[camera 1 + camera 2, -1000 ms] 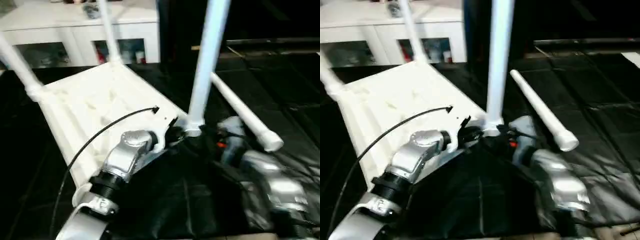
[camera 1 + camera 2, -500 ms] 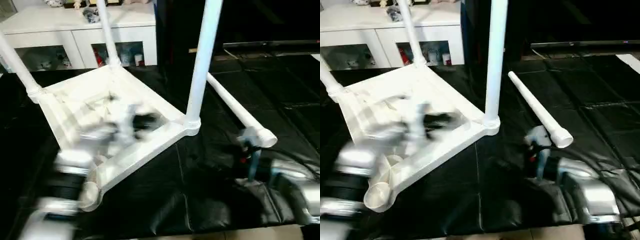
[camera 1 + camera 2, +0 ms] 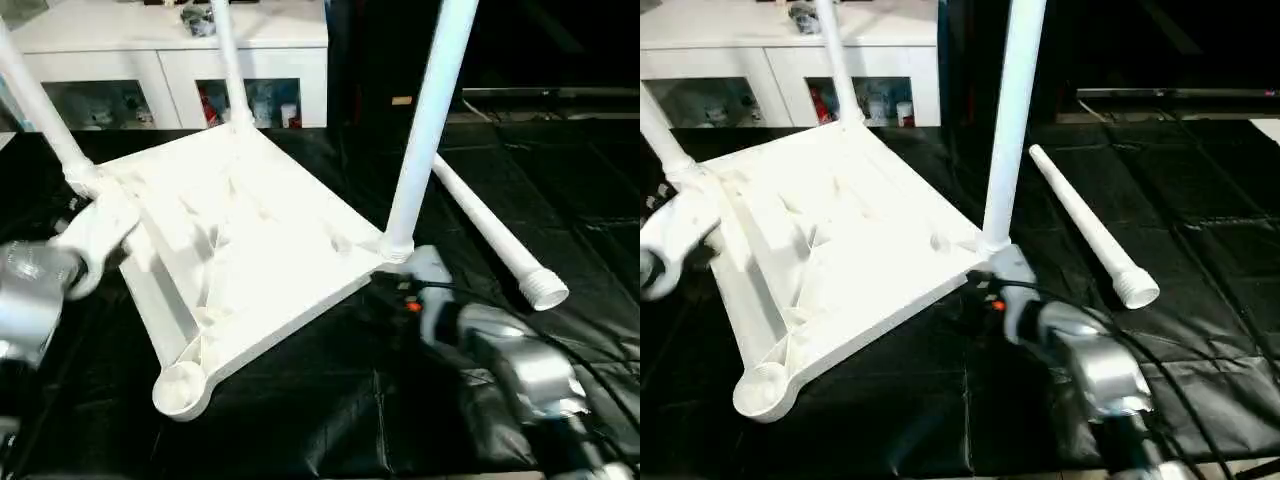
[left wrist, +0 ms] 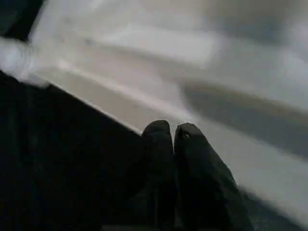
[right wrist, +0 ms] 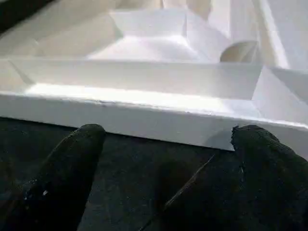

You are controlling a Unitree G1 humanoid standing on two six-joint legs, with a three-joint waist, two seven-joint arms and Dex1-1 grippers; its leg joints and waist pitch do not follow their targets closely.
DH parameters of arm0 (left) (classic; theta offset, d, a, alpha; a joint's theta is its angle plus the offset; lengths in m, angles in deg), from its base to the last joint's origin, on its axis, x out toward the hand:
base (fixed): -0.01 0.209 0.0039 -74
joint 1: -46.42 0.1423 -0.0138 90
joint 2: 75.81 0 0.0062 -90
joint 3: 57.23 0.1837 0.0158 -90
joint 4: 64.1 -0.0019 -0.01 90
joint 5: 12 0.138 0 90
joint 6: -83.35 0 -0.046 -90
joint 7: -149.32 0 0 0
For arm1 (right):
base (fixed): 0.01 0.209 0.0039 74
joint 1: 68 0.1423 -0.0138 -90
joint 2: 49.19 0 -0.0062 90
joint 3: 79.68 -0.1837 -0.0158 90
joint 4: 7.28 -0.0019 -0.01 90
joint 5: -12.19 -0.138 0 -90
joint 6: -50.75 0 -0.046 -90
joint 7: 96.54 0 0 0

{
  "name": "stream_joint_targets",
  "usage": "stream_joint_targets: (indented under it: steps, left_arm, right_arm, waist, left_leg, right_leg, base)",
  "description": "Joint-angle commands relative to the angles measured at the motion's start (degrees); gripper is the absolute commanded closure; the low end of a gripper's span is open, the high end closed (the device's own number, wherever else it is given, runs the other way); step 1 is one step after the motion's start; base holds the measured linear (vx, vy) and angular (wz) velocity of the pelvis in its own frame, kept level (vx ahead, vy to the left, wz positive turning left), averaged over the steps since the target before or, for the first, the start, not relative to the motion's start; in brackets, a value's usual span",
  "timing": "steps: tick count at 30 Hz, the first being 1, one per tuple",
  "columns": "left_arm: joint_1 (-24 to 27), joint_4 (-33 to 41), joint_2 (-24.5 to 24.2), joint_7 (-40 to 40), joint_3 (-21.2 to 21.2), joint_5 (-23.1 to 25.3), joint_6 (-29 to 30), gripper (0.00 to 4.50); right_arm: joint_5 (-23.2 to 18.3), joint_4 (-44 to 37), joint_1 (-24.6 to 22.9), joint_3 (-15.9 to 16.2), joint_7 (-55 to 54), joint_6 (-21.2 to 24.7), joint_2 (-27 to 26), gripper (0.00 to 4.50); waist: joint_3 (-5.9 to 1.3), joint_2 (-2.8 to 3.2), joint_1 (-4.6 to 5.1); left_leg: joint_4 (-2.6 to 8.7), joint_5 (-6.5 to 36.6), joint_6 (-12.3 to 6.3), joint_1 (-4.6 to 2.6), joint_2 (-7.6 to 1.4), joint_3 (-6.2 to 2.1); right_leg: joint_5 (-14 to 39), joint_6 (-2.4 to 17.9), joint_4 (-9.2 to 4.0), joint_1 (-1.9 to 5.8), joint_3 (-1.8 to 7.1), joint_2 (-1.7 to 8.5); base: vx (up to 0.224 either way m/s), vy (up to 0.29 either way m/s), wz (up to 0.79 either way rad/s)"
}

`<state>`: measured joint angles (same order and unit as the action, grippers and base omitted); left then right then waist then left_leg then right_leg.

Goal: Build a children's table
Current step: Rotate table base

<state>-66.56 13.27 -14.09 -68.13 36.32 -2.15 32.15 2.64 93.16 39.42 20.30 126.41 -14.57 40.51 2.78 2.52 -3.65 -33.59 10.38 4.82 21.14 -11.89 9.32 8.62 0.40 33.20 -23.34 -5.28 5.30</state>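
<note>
White table top (image 3: 250, 240) faces wide-open right end effector (image 5: 166, 144); left end effector (image 4: 172, 137) closed, empty. Fourth leg (image 3: 490, 235), beside, needs fetching.

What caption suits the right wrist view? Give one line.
Open black fingers face the white plastic table top's ribbed underside.

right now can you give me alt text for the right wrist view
The right pincer stands wide open, its two black fingers spread just short of the white table top's side edge. The top lies upside down on black sheeting, showing its ribbed underside.
</note>
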Motion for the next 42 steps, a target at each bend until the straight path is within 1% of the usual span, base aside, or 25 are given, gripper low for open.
stream_joint_targets:
  steps: [1,6,7,10,11,12,13,14,16,17,18,19,20,22,23,25,27,28,29,34,35,38,39,41,42]
  left_arm:
    - [0.8,2.5,-0.8,-1.7,2.2,-0.4,1.0,4.44]
    - [2.4,4.5,0.5,-4.1,3.7,-1.4,1.1,4.44]
    - [2.9,5.0,0.9,-5.6,4.5,-1.9,1.2,4.44]
    - [4.8,7.3,-0.9,-11.8,8.8,-2.8,3.1,4.44]
    - [5.3,8.2,-1.8,-13.2,9.9,-3.2,4.1,4.44]
    - [5.5,8.7,-2.2,-13.9,10.4,-3.4,4.3,4.44]
    - [5.9,9.3,-2.6,-15.0,11.0,-3.8,4.6,4.44]
    - [7.9,13.9,-5.0,-21.0,13.7,-6.6,5.7,4.44]
    - [9.0,16.9,-5.7,-24.2,14.6,-9.2,6.8,4.44]
    - [9.5,18.4,-5.8,-25.6,14.8,-10.6,7.1,4.44]
    - [9.9,21.3,-4.2,-27.6,14.3,-14.2,7.8,4.44]
    - [9.9,21.3,-4.2,-27.6,14.3,-14.2,7.8,4.44]
    - [9.6,23.5,-2.3,-29.4,14.3,-16.9,8.0,4.44]
    - [9.5,24.1,-1.8,-30.0,14.4,-17.5,7.7,4.44]
    - [8.0,24.9,1.4,-29.8,14.4,-19.4,8.6,4.44]
    - [6.6,24.7,4.3,-29.0,14.6,-20.4,8.9,4.44]
    - [5.7,24.4,5.8,-28.4,15.2,-20.4,8.3,4.44]
    - [4.7,22.9,8.0,-27.0,15.7,-19.8,7.1,4.44]
    - [3.4,20.7,10.8,-25.2,16.3,-18.8,5.2,4.44]
    - [-0.6,12.9,18.7,-19.2,16.3,-16.6,0.4,4.44]
    - [-0.7,12.6,19.0,-19.0,16.3,-16.6,0.4,4.44]
    - [-3.2,8.6,25.3,-14.9,15.4,-17.1,-1.2,4.44]
    - [-4.1,6.7,26.3,-12.6,15.5,-15.8,-2.2,4.44]
    - [-5.3,3.7,27.2,-9.6,15.2,-14.1,-4.3,4.44]
    - [-5.5,3.1,27.3,-9.2,14.9,-13.9,-4.8,4.44]
  right_arm:
    - [2.0,1.6,0.5,1.0,-1.3,-0.2,0.1,0.0]
    - [2.7,3.4,1.4,1.3,-2.9,-0.3,-0.4,0.0]
    - [3.4,4.5,2.0,1.5,-3.6,-0.8,-0.6,0.0]
    - [5.2,8.8,4.4,1.6,-6.2,-3.4,-1.8,0.0]
    - [5.7,10.4,5.4,1.5,-7.4,-4.2,-2.4,0.0]
    - [5.8,10.8,5.6,1.5,-7.7,-4.4,-2.6,0.0]
    - [5.9,11.3,5.9,1.4,-8.0,-4.7,-2.8,0.0]
    - [6.2,12.8,6.9,0.9,-9.6,-5.5,-3.7,0.0]
    - [6.0,13.1,7.2,0.5,-10.0,-5.4,-4.1,0.0]
    - [5.9,13.3,7.3,0.4,-10.2,-5.4,-4.3,0.0]
    - [6.1,14.0,7.5,0.5,-10.5,-5.7,-4.6,0.0]
    - [6.1,14.0,7.5,0.5,-10.5,-5.7,-4.6,0.0]
    - [6.5,15.2,8.0,0.6,-10.9,-6.6,-4.9,0.0]
    - [6.6,15.8,8.3,0.6,-11.0,-7.0,-5.0,0.0]
    - [6.8,16.7,8.9,0.5,-11.5,-7.6,-5.3,0.0]
    - [6.8,17.2,9.2,0.4,-11.7,-8.0,-5.4,0.0]
    - [6.9,17.5,9.4,0.4,-11.9,-8.2,-5.4,0.0]
    - [6.9,17.8,9.6,0.3,-12.1,-8.5,-5.4,0.0]
    - [7.1,18.2,9.9,0.2,-12.2,-8.8,-5.5,0.0]
    - [7.5,18.8,10.2,-1.0,-12.9,-9.5,-5.5,0.0]
    - [7.5,18.8,10.2,-1.1,-12.9,-9.5,-5.5,0.0]
    - [7.5,18.9,10.3,-2.0,-13.9,-9.6,-5.1,0.0]
    - [7.7,18.8,10.7,-2.4,-14.5,-9.6,-4.8,0.0]
    - [7.9,18.3,11.6,-3.5,-15.4,-9.8,-3.8,0.0]
    - [8.1,18.1,11.9,-3.8,-15.6,-9.9,-3.6,0.0]
  waist:
    - [-3.75,0.2,0.04]
    - [-3.59,0.11,0.08]
    - [-3.58,0.42,0.05]
    - [-3.58,0.37,0.18]
    - [-3.44,0.43,0.53]
    - [-3.41,0.42,0.64]
    - [-3.46,0.57,0.64]
    - [-3.38,0.26,0.76]
    - [-3.28,0.18,0.86]
    - [-3.2,0.25,0.91]
    - [-3.19,0.33,0.97]
    - [-3.25,0.54,1.0]
    - [-3.27,0.5,1.11]
    - [-3.29,0.48,1.11]
    - [-3.31,0.12,1.49]
    - [-3.4,0.06,1.51]
    - [-3.31,-0.11,1.66]
    - [-3.3,-0.02,1.69]
    - [-3.33,-0.29,1.85]
    - [-3.5,0.03,1.77]
    - [-3.51,-0.15,1.69]
    - [-3.62,-0.12,1.65]
    - [-3.68,0.15,1.55]
    - [-3.84,-0.08,1.47]
    - [-3.89,0.12,1.43]
  left_leg:
    - [4.24,12.5,-0.68,-0.7,-0.79,0.11]
    - [4.31,14.8,-0.2,-0.7,-0.65,0.09]
    - [4.29,15.1,-0.1,-0.7,-0.62,0.03]
    - [4.38,16.0,0.26,-0.73,-0.64,-0.05]
    - [4.52,17.0,0.65,-0.49,-0.6,-0.17]
    - [4.49,17.5,0.66,-0.56,-0.54,-0.15]
    - [4.37,18.1,0.69,-0.99,-0.6,-0.11]
    - [4.47,18.0,0.55,-0.74,-0.58,-0.21]
    - [4.61,18.2,0.58,-0.56,-0.64,-0.27]
    - [4.52,18.8,0.58,-0.88,-0.6,-0.15]
    - [4.53,18.5,0.7,-0.86,-0.61,-0.17]
    - [4.54,18.4,1.0,-0.96,-0.63,-0.18]
    - [4.48,18.8,1.22,-1.0,-0.61,-0.12]
    - [4.5,18.7,1.33,-0.84,-0.53,-0.14]
    - [4.48,18.3,1.23,-0.66,-0.47,-0.02]
    - [4.17,17.8,0.91,-0.77,-0.25,0.09]
    - [4.15,17.5,0.54,-0.43,-0.21,0.12]
    - [4.16,17.5,0.5,-0.36,-0.22,0.07]
    - [3.94,16.8,0.17,-0.3,-0.1,0.19]
    - [3.77,16.6,-0.06,-0.33,-0.06,0.1]
    - [3.65,16.8,-0.15,-0.49,-0.05,0.18]
    - [3.58,15.6,-0.64,-0.4,-0.04,0.32]
    - [3.59,15.5,-0.6,-0.36,-0.1,0.26]
    - [3.51,15.0,-0.99,-0.25,-0.04,0.25]
    - [3.51,14.9,-0.96,-0.24,-0.07,0.22]
  right_leg:
    - [12.9,12.1,-2.63,2.75,2.46,2.42]
    - [16.2,11.0,-3.12,2.76,2.52,2.5]
    - [16.7,10.8,-3.12,2.8,2.51,2.51]
    - [18.1,10.7,-3.27,2.69,2.48,2.67]
    - [19.0,10.6,-3.19,2.81,2.42,2.6]
    - [19.5,10.6,-3.24,2.72,2.42,2.55]
    - [19.7,10.6,-3.45,2.49,2.46,2.55]
    - [19.9,10.9,-3.27,2.69,2.48,2.56]
    - [20.6,11.0,-3.16,2.73,2.49,2.65]
    - [21.5,10.9,-3.44,2.47,2.53,2.52]
    - [20.7,11.1,-3.26,2.47,2.6,2.44]
    - [19.9,11.2,-3.18,2.47,2.54,2.27]
    - [19.2,11.6,-3.07,2.42,2.55,2.22]
    - [18.6,11.6,-3.03,2.63,2.53,2.17]
    - [18.0,11.7,-2.9,2.82,2.63,2.17]
    - [19.0,11.4,-3.11,2.79,2.63,2.22]
    - [20.8,10.8,-3.22,3.0,2.59,2.27]
    - [21.7,10.4,-3.28,3.04,2.55,2.31]
    - [22.7,9.7,-3.65,3.01,2.55,2.25]
    - [23.4,8.8,-3.74,3.01,2.29,2.11]
    - [23.8,8.7,-3.96,2.86,2.26,2.14]
    - [21.7,9.4,-3.93,2.89,2.31,1.96]
    - [21.1,9.5,-3.77,2.99,2.29,1.97]
    - [19.3,9.8,-3.74,3.14,2.2,1.88]
    - [18.7,9.9,-3.56,3.18,2.2,1.95]
  base:
    - [0.0,0.0,0.0]
    - [0.0,0.0,0.0]
    - [0.0,0.0,0.0]
    - [0.0,0.0,0.0]
    - [0.0,0.0,0.0]
    - [0.0,0.0,0.0]
    - [0.0,0.0,0.0]
    - [0.0,0.0,0.0]
    - [0.0,0.0,0.0]
    - [0.0,0.0,0.0]
    - [0.0,0.0,0.0]
    - [0.0,0.0,0.0]
    - [0.0,0.0,0.0]
    - [0.0,0.0,0.0]
    - [0.0,0.0,0.0]
    - [0.0,0.0,0.0]
    - [0.0,0.0,0.0]
    - [0.0,0.0,0.0]
    - [0.0,0.0,0.0]
    - [0.0,0.0,0.0]
    - [0.0,0.0,0.0]
    - [0.0,0.0,0.0]
    - [0.0,0.0,0.0]
    - [0.0,0.0,0.0]
    - [0.0,0.0,0.0]
